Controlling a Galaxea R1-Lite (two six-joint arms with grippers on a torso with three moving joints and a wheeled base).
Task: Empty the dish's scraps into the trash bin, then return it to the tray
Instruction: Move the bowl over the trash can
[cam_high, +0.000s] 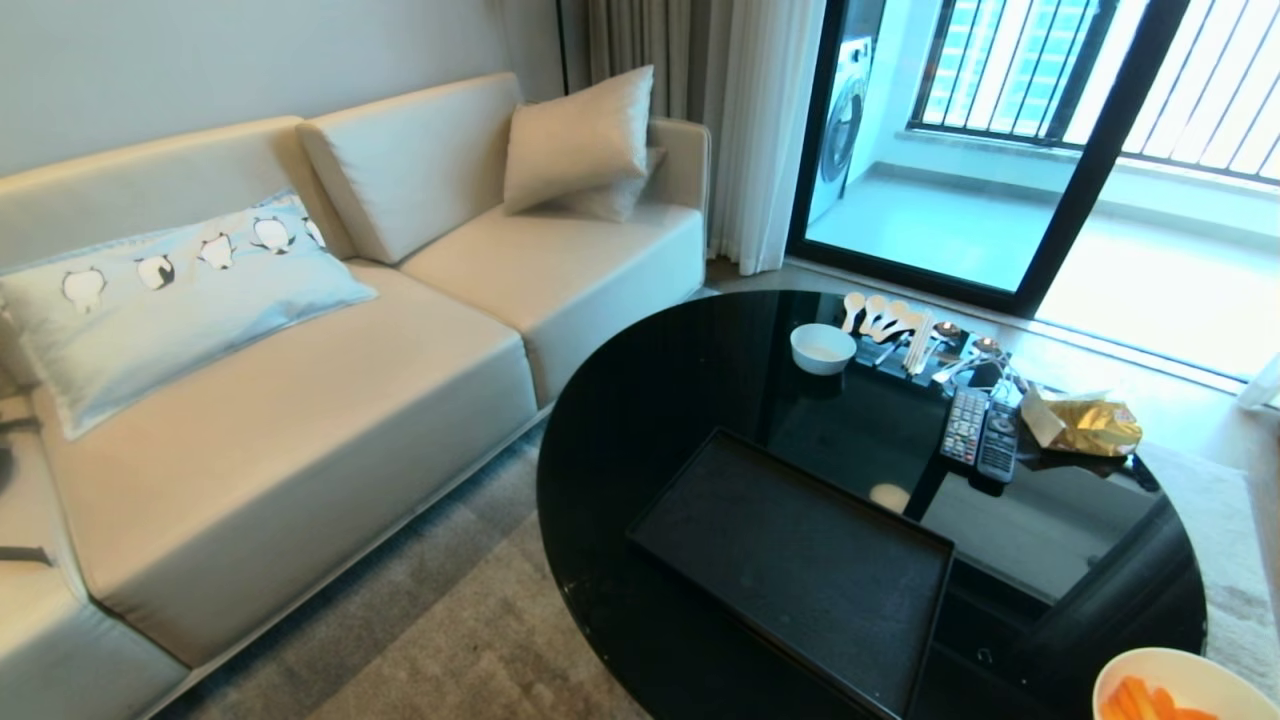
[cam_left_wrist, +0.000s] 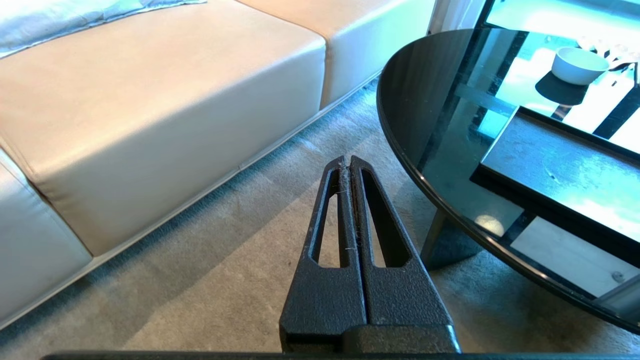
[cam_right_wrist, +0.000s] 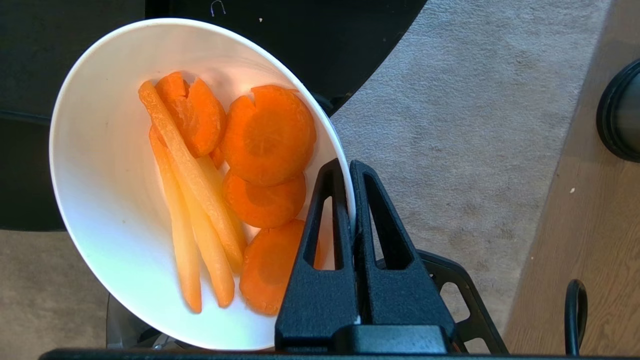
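Dish (cam_right_wrist: 110, 200) rim pinched by right pincer (cam_right_wrist: 348, 167), off tray (cam_high: 800, 560).

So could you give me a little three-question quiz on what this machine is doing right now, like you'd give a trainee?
1. True or false: the black tray on the round table has a bowl standing on it.
2. Which end effector grips the dish by its rim? A) left B) right C) neither
3. Fill in: the scraps in the dish are orange carrot slices and pale ____.

Key:
1. False; the tray is bare, and the small white bowl stands apart from it on the tabletop.
2. B; the right end effector is shut on the rim, while the left end effector is shut on nothing over the carpet beside the sofa.
3. Strips.
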